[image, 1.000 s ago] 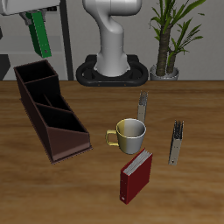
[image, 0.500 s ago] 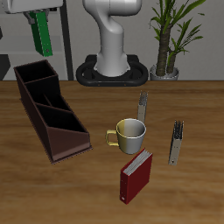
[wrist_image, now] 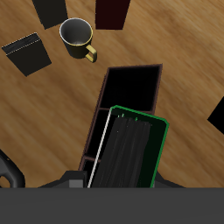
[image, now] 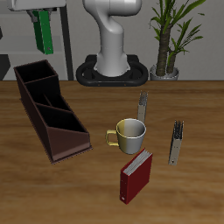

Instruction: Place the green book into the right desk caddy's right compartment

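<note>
The green book [image: 41, 33] hangs upright, high above the table, with my gripper [image: 41, 15] shut on its top edge. Below it stands the right desk caddy [image: 49, 109], long, dark brown and open-topped. Its right compartment [image: 31, 77] is the bay at the end farthest from the table's front edge. In the wrist view the green book [wrist_image: 131, 149] covers much of the caddy [wrist_image: 105, 96]. The wide dark bay at the mug's end shows clearly past the book, with only slivers of the other bays.
A cream mug [image: 131, 133] stands beside the caddy's near end, with a dark red book [image: 136, 173] closer to the front edge. Two thin grey upright items [image: 143, 107] [image: 177, 142] stand near the mug. A potted plant [image: 166, 44] and the robot base [image: 109, 70] are at the back.
The gripper has drifted a little with the green book, which was tilted and now hangs more upright and slightly higher. Nothing on the table moved.
</note>
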{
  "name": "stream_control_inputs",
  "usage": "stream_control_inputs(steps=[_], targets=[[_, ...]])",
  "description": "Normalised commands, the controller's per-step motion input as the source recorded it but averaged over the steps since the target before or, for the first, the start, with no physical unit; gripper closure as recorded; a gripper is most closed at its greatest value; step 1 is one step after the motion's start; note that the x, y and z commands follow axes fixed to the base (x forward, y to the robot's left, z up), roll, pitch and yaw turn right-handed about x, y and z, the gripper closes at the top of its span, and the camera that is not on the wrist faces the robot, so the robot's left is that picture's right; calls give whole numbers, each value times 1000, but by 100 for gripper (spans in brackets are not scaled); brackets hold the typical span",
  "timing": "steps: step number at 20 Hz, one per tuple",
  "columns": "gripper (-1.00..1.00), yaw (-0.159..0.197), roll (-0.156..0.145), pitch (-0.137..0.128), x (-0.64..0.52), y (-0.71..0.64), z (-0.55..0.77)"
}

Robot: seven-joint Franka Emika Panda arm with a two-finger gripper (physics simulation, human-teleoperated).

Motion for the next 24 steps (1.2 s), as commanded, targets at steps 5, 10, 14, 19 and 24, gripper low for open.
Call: stream_control_inputs(steps=[5, 10, 14, 19, 24], targets=[[100, -53, -31, 10, -214, 5, -55], [100, -22, -35, 0, -184, 14, -105], [100, -7, -4, 0, -251, 88, -164], [100, 26, -22, -26, -232, -8, -38], [100, 1, -59, -29, -266, -86, 3]])
